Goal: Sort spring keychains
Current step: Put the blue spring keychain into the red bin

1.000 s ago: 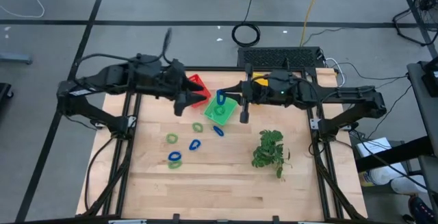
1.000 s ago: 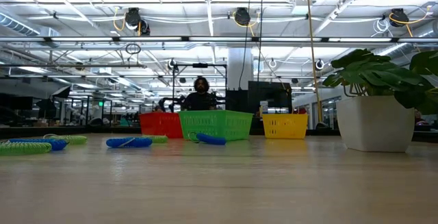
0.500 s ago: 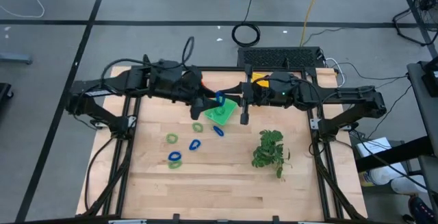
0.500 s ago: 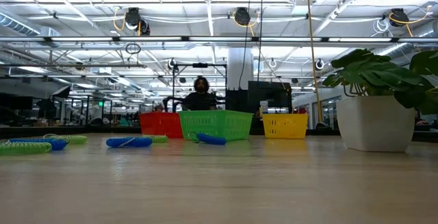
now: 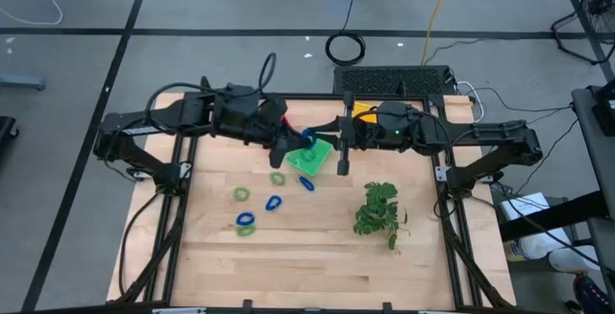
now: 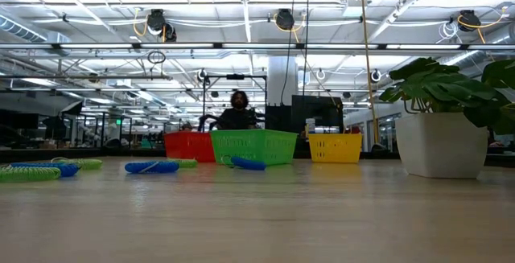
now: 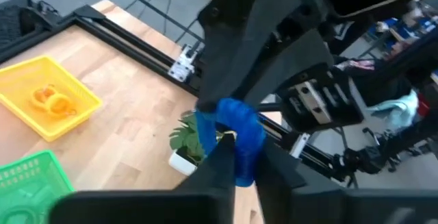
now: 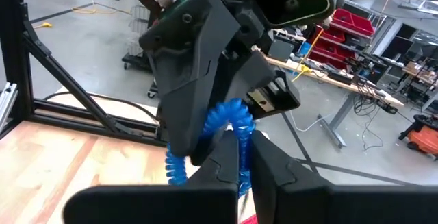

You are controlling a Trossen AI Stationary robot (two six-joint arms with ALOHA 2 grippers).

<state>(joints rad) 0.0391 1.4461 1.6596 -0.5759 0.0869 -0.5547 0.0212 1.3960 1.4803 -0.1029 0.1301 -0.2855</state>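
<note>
A blue spring keychain (image 5: 309,139) is gripped at once by the left claw (image 5: 293,145) and the right claw (image 5: 333,144) above the green basket (image 5: 311,159), so, if neither is released, the coil could be stretched or dropped outside.
</note>
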